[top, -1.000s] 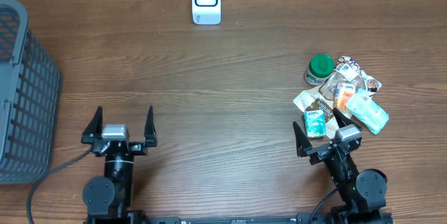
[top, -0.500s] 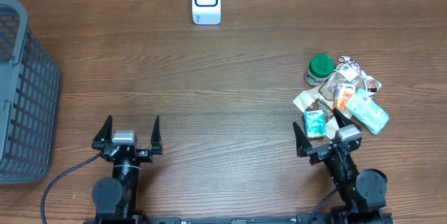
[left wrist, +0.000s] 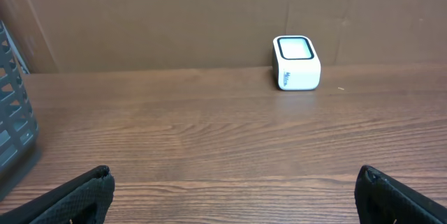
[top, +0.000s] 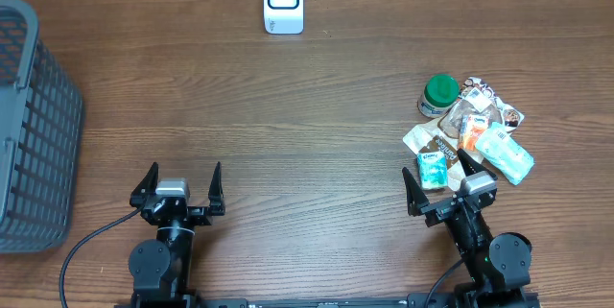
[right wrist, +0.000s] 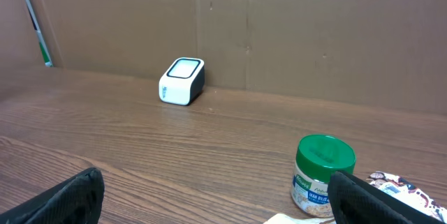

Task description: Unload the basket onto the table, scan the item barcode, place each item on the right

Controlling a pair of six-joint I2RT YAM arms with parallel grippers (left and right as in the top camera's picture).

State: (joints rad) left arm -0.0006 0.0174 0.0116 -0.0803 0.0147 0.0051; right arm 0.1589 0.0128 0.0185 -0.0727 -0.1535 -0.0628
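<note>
Gaping wide and empty, the left gripper (top: 184,178) sits at the table's (top: 307,135) 7 o'clock; the right gripper (top: 436,176), equally spread and empty, at 5. Near its fingers lie a teal packet (top: 434,169) and piled items, with a green-lidded jar (top: 439,95) beyond. The barcode scanner (top: 284,1) stands at 12 o'clock and a gray basket (top: 29,126) at 9.

The overhead camera looks straight down on the whole table (top: 307,106). Both wrist cameras sit low over it, facing the back wall (left wrist: 174,15); all views share the scanner (top: 284,1).
</note>
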